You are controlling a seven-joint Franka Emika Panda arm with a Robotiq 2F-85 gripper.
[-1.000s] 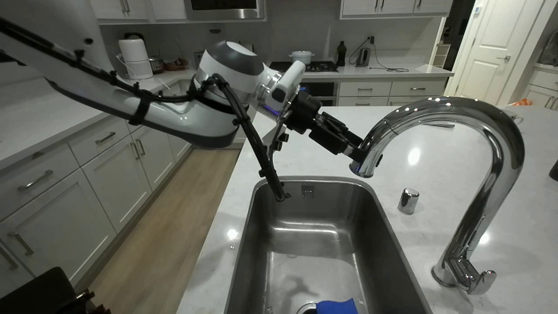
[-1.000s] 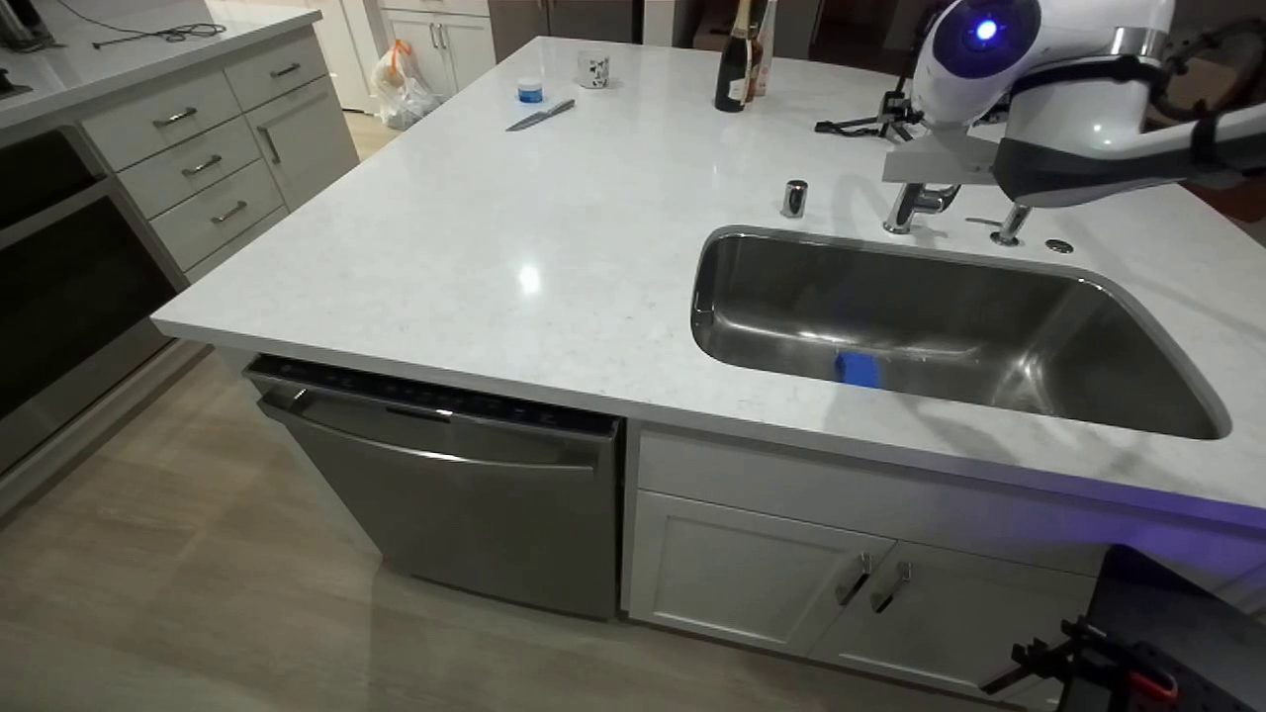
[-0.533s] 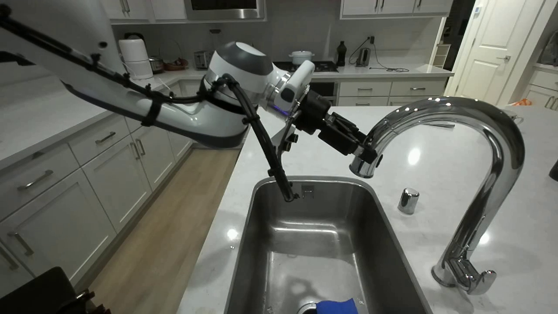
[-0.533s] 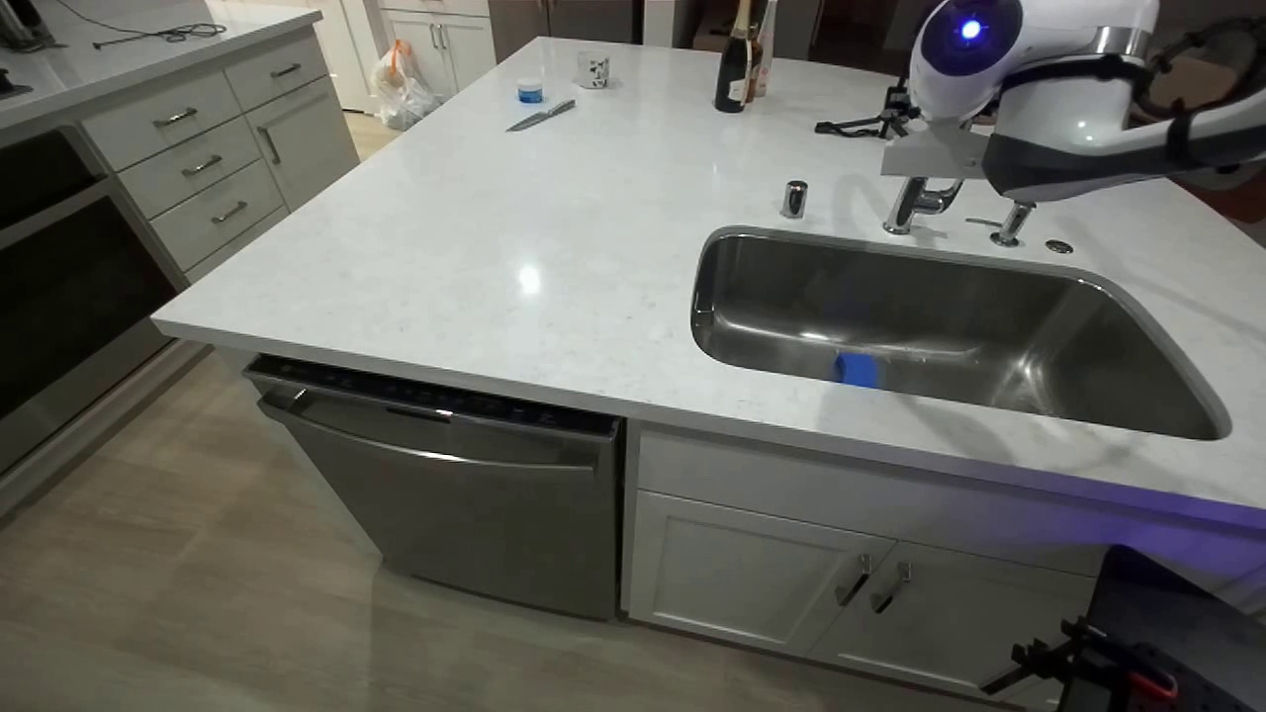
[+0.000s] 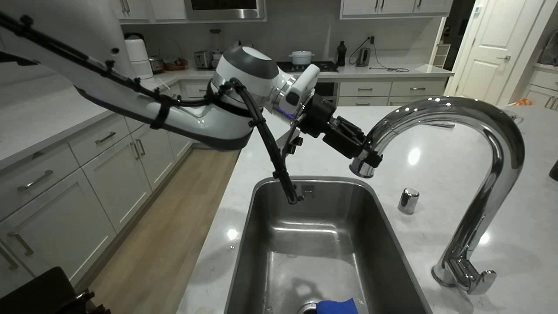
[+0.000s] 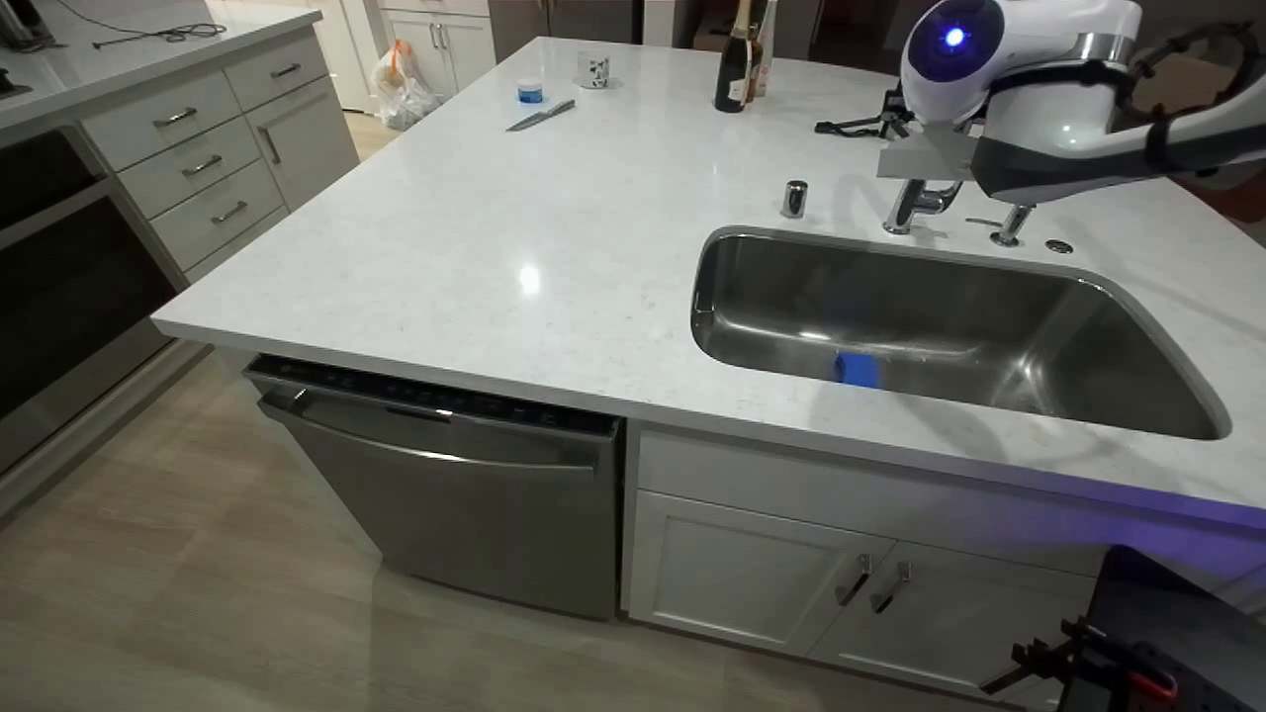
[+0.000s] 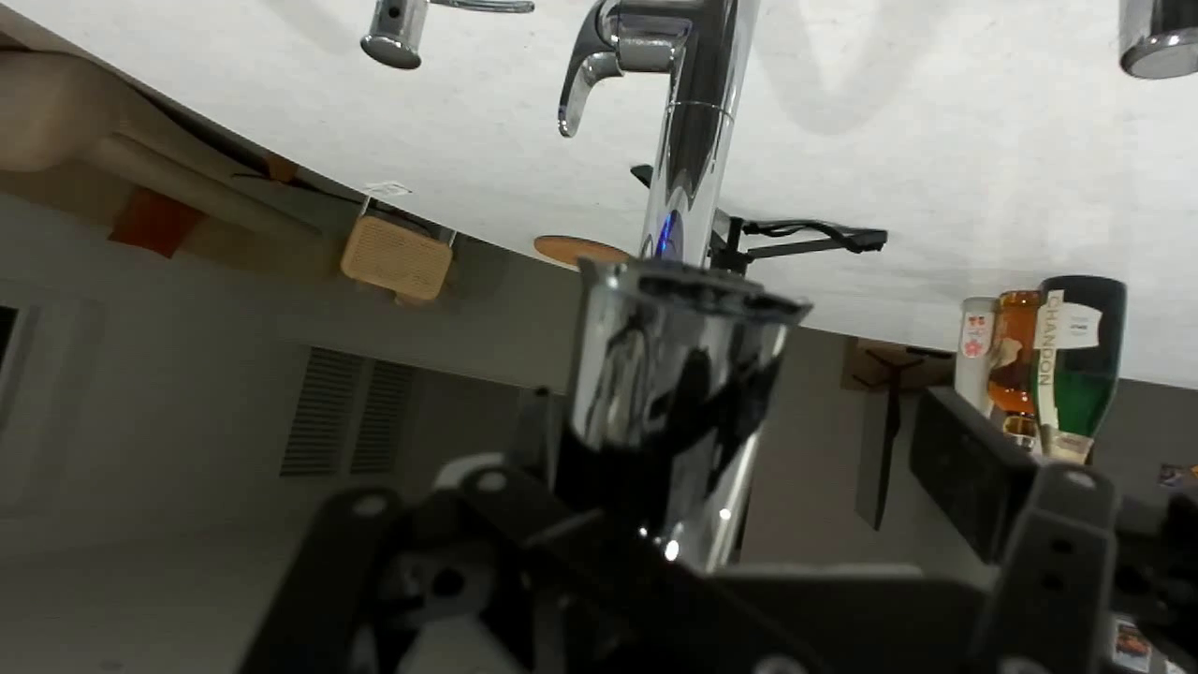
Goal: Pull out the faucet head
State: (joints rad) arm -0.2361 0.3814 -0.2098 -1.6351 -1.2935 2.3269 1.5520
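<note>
The chrome faucet head tips the tall arched gooseneck faucet, over the far end of the sink. It is in line with the spout; no hose shows. In the wrist view the head stands between the gripper's two fingers, close to the left one, with a wide gap to the right finger pad. My gripper is open around the head; contact with the left finger cannot be told. In an exterior view the gripper partly covers the head. The arm hides the head and gripper in an exterior view.
The steel sink holds a blue sponge-like piece. A small chrome knob and the faucet's lever stand on the counter. Bottles, a knife and a small black stand are farther back.
The arm has moved right in an exterior view, toward the faucet. The fingers now reach farther across the faucet head. The faucet has not moved.
</note>
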